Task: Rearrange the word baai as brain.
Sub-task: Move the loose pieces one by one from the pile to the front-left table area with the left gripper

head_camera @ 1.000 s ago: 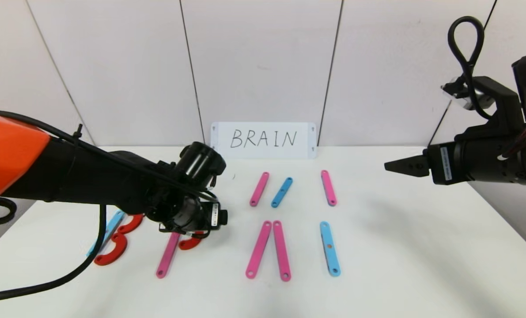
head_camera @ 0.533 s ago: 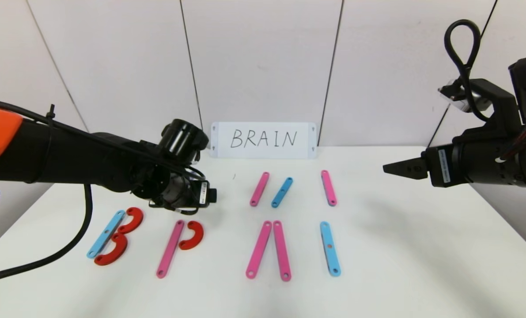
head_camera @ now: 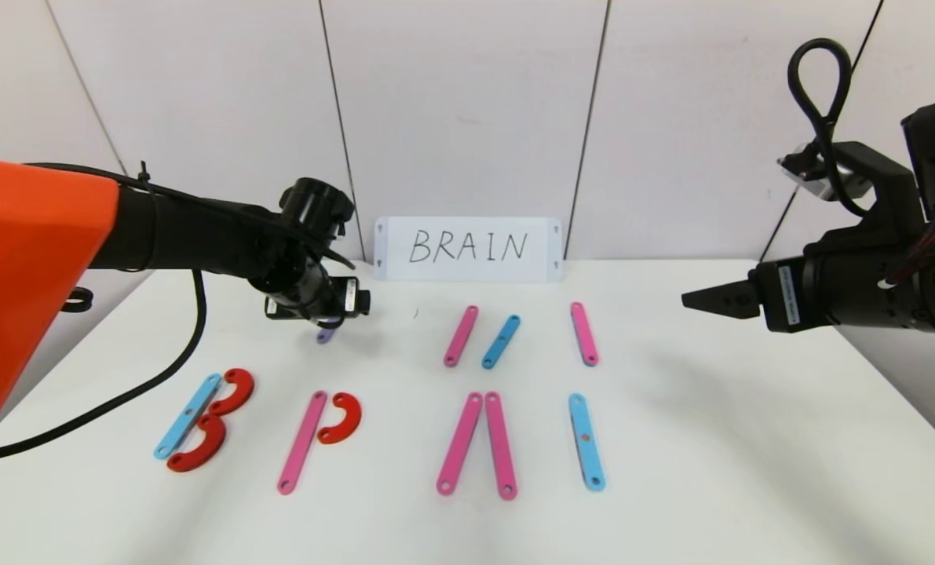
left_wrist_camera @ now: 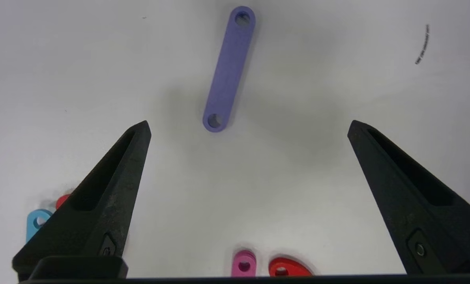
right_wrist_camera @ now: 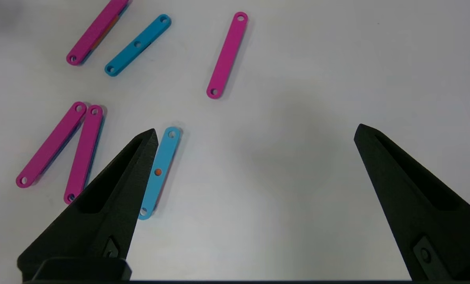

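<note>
In the head view the left gripper hangs low over the table toward the back left, just above a purple strip whose end pokes out beneath it, while the right gripper is held high at the right edge, well apart from every piece. Along the front row lie the B, a blue strip with two red half-rings touching it, then a pink strip with one red half-ring at its upper end, then two pink strips meeting at the top, then a single blue strip. Behind these lie a pink strip, a short blue strip and another pink strip, spaced apart, and the white card leans on the wall at the back. In the left wrist view the left gripper's jaws stand wide apart and grip nothing; the purple strip lies flat on the table ahead of the tips, roughly midway between them, touching neither. The ends of the pink strip and red half-ring show near the wrist. In the right wrist view the right gripper also has its jaws spread wide with nothing between them, high above the table; the blue strip lies partly behind one finger, the pink pair beyond it.
</note>
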Robot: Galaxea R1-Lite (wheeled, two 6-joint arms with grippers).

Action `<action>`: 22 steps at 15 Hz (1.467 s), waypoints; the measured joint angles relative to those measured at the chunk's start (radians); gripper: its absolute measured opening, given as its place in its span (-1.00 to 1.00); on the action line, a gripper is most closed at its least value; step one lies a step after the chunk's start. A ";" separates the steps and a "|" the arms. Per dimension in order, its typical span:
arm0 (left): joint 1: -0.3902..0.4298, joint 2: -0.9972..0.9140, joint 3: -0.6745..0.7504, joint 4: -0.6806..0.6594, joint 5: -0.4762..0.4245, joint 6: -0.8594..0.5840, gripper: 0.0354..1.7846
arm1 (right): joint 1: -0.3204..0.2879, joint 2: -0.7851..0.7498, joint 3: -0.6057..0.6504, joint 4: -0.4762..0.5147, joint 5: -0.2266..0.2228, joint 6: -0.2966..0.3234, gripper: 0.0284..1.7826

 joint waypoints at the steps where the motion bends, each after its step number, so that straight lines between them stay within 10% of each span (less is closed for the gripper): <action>1: 0.011 0.020 -0.022 0.001 -0.003 0.009 0.96 | 0.000 0.003 0.002 -0.019 -0.001 0.000 0.95; 22: 0.103 0.126 -0.080 -0.003 -0.136 0.181 0.96 | 0.007 0.051 0.018 -0.047 -0.024 -0.005 0.95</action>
